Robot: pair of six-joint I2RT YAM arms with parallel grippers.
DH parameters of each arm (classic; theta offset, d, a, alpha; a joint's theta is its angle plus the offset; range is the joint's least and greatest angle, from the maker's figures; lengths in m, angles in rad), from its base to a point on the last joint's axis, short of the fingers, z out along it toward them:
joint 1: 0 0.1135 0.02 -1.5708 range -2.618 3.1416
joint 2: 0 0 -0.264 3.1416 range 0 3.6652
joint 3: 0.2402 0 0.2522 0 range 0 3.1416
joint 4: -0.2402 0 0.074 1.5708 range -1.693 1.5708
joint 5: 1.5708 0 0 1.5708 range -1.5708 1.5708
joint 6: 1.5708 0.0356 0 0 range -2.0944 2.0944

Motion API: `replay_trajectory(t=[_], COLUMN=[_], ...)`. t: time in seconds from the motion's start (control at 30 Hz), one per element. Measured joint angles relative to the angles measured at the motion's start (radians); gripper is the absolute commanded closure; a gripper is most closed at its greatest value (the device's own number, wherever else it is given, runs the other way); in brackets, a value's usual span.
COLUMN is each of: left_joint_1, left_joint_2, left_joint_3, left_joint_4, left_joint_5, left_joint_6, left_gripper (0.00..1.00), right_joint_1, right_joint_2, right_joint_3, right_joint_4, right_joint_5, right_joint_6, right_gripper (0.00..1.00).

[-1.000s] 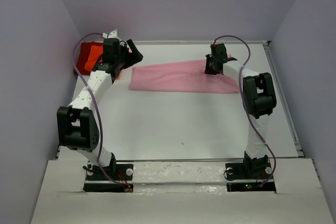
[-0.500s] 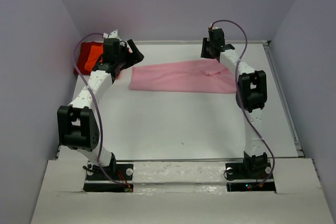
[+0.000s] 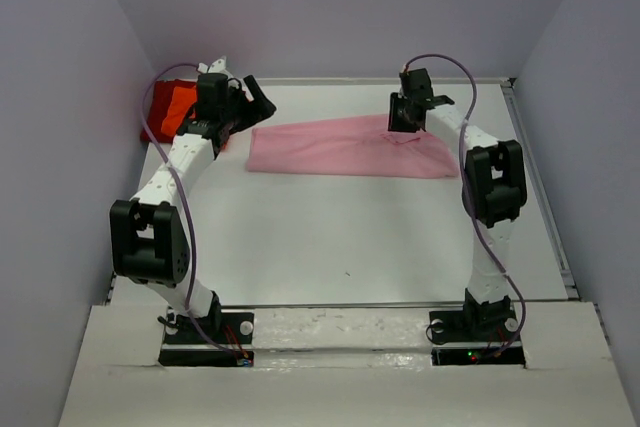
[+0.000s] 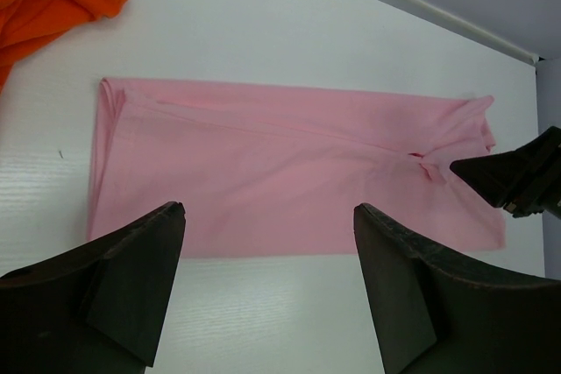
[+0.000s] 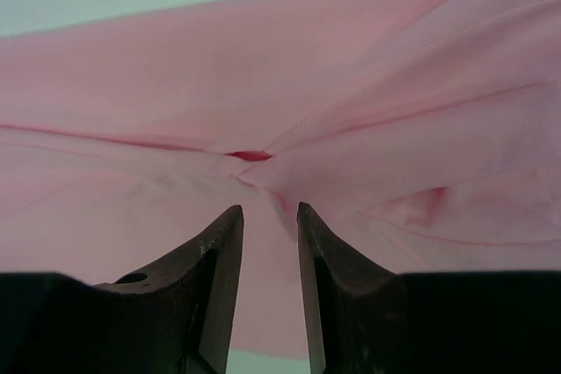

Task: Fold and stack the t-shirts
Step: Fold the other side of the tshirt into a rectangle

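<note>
Folded into a long flat band: the light pink t-shirt (image 3: 340, 147), lying crosswise on the white table (image 3: 330, 247), toward 12 o'clock from the table's middle. Left end doubled over in even layers at the band's 9 o'clock. Right end looser, with creases and a small raised tuck toward 3 o'clock. Nearly whole in the left wrist view, long edges close to straight. Filling the right wrist view, with folds running together just ahead of the fingertips.

Bunched at 10 o'clock in the far left corner, apart from the pink band: the bright orange t-shirt (image 3: 180, 104). Touching it on its 9 o'clock side, the dark red t-shirt (image 3: 155, 119), also crumpled.

Poised over the band's right end, at 1 o'clock on the table: the right gripper (image 3: 400, 125). Fingers part open, nothing visibly pinched between them, cloth just past the tips. Touching the cloth or not: cannot tell.

At 11 o'clock, between the orange heap and the band's left end: the left gripper (image 3: 258, 97), raised above the table. Fingers spread wide, gripping nothing.
</note>
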Motion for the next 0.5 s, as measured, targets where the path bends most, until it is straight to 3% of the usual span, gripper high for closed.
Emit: replay_trajectory(t=[0.2, 0.5], left_joint_1=[0.001, 0.005], left_joint_2=[0.005, 0.005], left_joint_3=[0.0, 0.0], left_joint_4=[0.0, 0.002], left_joint_5=[0.004, 0.006], left_joint_6=[-0.001, -0.001], left_gripper=[0.14, 0.14], right_joint_1=[0.021, 0.054], right_joint_2=[-0.089, -0.057], right_joint_3=[-0.093, -0.19], right_joint_4=[0.027, 0.054], right_joint_5=[-0.023, -0.034], right_joint_6=[0.004, 0.026], right_gripper=[0.62, 0.62])
